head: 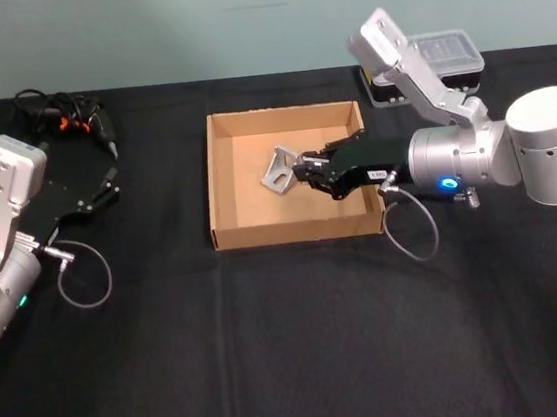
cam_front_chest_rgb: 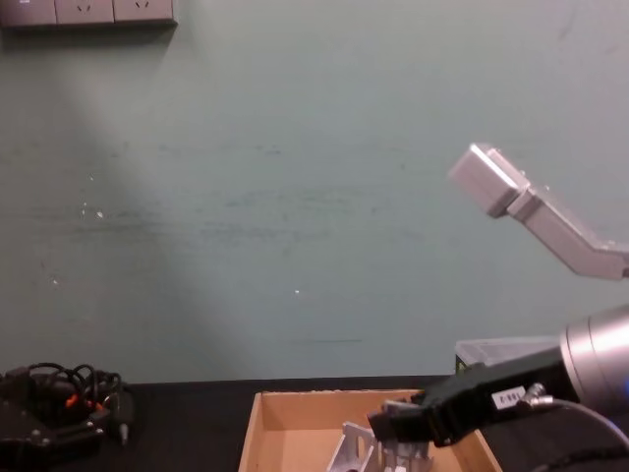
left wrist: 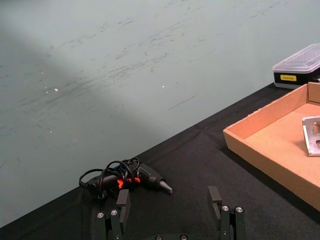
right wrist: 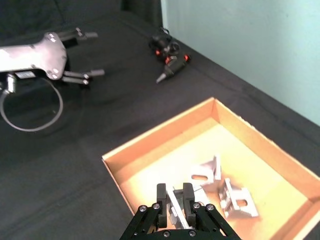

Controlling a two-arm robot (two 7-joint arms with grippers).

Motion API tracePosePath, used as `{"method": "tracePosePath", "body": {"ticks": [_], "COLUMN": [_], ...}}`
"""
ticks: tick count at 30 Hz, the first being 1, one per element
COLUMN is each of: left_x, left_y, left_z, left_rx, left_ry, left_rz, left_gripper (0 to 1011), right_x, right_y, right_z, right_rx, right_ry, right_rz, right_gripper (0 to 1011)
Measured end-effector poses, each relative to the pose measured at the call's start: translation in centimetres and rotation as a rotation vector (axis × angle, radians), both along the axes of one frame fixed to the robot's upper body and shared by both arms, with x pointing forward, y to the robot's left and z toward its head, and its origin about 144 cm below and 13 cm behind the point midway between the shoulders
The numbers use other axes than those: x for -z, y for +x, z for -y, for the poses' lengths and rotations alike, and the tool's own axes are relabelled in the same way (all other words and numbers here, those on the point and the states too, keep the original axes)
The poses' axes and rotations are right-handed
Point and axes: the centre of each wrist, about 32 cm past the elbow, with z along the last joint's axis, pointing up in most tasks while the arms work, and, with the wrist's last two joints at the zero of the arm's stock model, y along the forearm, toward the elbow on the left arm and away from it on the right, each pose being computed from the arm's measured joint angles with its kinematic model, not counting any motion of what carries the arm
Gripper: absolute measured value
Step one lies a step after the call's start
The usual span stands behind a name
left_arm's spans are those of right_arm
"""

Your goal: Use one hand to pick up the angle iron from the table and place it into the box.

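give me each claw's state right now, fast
Left claw: open, holding nothing, parked over the table beside the box.
Right claw: shut on an angle iron, over the box interior.

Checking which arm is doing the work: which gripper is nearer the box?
Right. The right gripper is over the inside of the box, shut on an angle iron. The left gripper sits open above the table, off the box's left side.
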Motion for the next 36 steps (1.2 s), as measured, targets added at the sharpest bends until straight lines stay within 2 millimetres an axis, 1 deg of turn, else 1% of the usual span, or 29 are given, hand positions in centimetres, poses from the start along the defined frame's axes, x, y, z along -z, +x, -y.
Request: {"method": "tracePosePath", "body": {"ticks": [12,24,27,28,30,33,34,35,36], "left_x": [0.0,0.0,0.0,0.0,0.0,0.0,0.0,0.0,0.0], "left_y": [0.0,0.0,0.0,0.0,0.0,0.0,0.0,0.0,0.0], "left_z": [0.0,0.0,0.0,0.0,0.0,0.0,0.0,0.0,0.0], "left_rx": [0.0,0.0,0.0,0.0,0.0,0.0,0.0,0.0,0.0], "left_ry": [0.0,0.0,0.0,0.0,0.0,0.0,0.0,0.0,0.0], "left_rz": [0.0,0.0,0.0,0.0,0.0,0.0,0.0,0.0,0.0], "left_gripper": [1011,1011,1011,1011,1011,1011,1011,1011,1011], "right_x": [1.7,1.9,1.9,1.9,1.8,1.8,1.8,1.8,1.8], "right_y": [0.3,0.3,0.3,0.3,0.3,0.3,0.3,0.3,0.3], "right_z": [-0.1,-0.3,-0.3,-0.3,-0.3,-0.3,-0.3,-0.3,-0.3], "right_rx": [0.047,0.045,0.045,0.045,0.045,0.045,0.045,0.045,0.045], "right_ry": [-0.034,-0.035,-0.035,-0.035,-0.035,-0.035,-0.035,-0.035,-0.035], "right_rz": [-0.039,-0.037,-0.037,-0.037,-0.037,-0.037,-0.037,-0.037,-0.037], "right_gripper": [198,198,261,314,354,470,470,529,551]}}
